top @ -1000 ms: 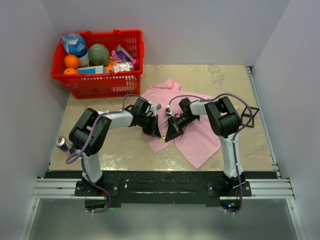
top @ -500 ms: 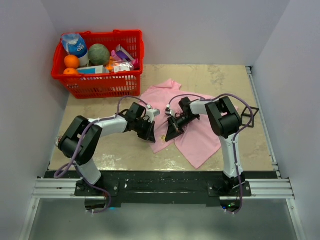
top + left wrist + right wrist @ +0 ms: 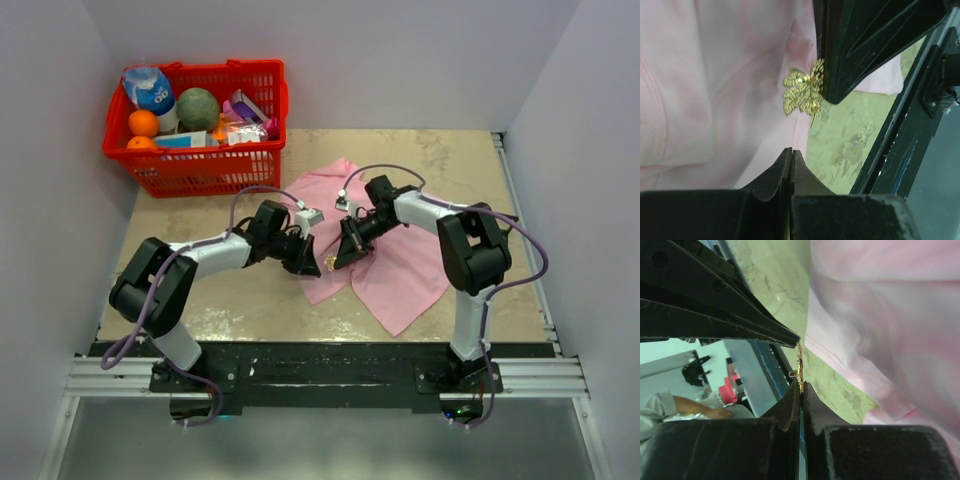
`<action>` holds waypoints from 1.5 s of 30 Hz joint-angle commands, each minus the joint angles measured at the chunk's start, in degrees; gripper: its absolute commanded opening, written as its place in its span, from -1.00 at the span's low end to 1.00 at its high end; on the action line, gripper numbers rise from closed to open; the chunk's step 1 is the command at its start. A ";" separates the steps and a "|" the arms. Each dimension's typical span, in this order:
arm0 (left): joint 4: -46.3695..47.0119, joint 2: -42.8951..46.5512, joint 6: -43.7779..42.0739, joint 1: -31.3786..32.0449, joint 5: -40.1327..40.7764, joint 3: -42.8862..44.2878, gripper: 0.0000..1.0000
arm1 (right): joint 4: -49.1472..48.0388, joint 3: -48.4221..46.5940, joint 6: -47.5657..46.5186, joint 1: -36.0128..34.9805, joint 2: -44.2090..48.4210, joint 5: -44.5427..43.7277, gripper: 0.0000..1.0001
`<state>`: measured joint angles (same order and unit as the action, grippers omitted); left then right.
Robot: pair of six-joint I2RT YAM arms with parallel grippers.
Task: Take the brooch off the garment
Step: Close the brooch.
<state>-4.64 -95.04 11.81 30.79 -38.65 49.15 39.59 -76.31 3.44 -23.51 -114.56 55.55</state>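
The pink T-shirt (image 3: 400, 270) lies spread on the table, and it also shows in the left wrist view (image 3: 715, 90) and the right wrist view (image 3: 890, 315). The gold brooch (image 3: 802, 92) sits at the shirt's near hem. My right gripper (image 3: 338, 264) is shut on the brooch's edge (image 3: 799, 362) and holds it just off the hem; its own view (image 3: 801, 385) shows the pinch. My left gripper (image 3: 312, 268) is shut with nothing between its tips (image 3: 791, 151), which point at the brooch from close by. I cannot tell whether the pin is still in the cloth.
A red basket (image 3: 200, 165) with fruit, a bottle and packets stands at the back left. The two grippers meet tip to tip over the pink shirt near its lower left edge.
My left gripper drew back to the left, then came back in to the brooch. My right arm's elbow swung right while its gripper stayed on the brooch.
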 commanded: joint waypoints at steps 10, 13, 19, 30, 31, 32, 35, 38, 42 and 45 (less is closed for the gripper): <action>14.12 -3.13 5.93 -0.20 -9.93 0.25 -1.00 | -3.38 3.10 4.90 0.13 3.20 9.75 -1.00; 16.32 -2.95 7.69 -0.11 -13.27 -0.19 -1.00 | -5.40 4.07 6.84 0.22 3.03 8.97 -1.00; 18.97 -2.08 10.33 -0.20 -15.93 -2.21 -1.00 | -7.16 2.31 8.69 0.13 0.84 9.49 -1.00; 18.08 -2.42 12.87 -4.40 -11.44 -3.79 -1.00 | -9.18 -0.15 10.36 0.83 0.57 12.91 -1.00; 18.87 -2.60 13.49 -5.20 -12.40 -4.84 -1.00 | -9.27 -0.41 10.36 0.83 0.83 13.09 -1.00; 19.67 -2.78 14.02 -5.73 -13.02 -5.20 -1.00 | -9.27 -0.76 10.36 0.74 0.75 13.18 -1.00; 21.87 -3.04 15.17 -6.35 -15.57 -5.64 -1.00 | -9.71 -1.20 10.53 0.74 -0.13 12.83 -1.00; 24.77 -2.87 17.19 -6.09 -16.72 -6.34 -1.00 | -10.24 -1.91 11.15 0.83 -1.27 12.83 -1.00; 26.08 -2.60 18.33 -5.65 -17.42 -6.43 -1.00 | -10.94 -2.61 11.94 0.74 -1.98 12.74 -1.00; 27.66 -2.43 19.64 -5.30 -18.73 -6.69 -1.00 | -12.17 -2.35 12.99 0.57 -2.33 12.48 -1.00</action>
<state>17.98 -98.39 28.60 24.93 -54.00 43.16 29.71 -76.93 14.72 -22.81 -116.73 66.70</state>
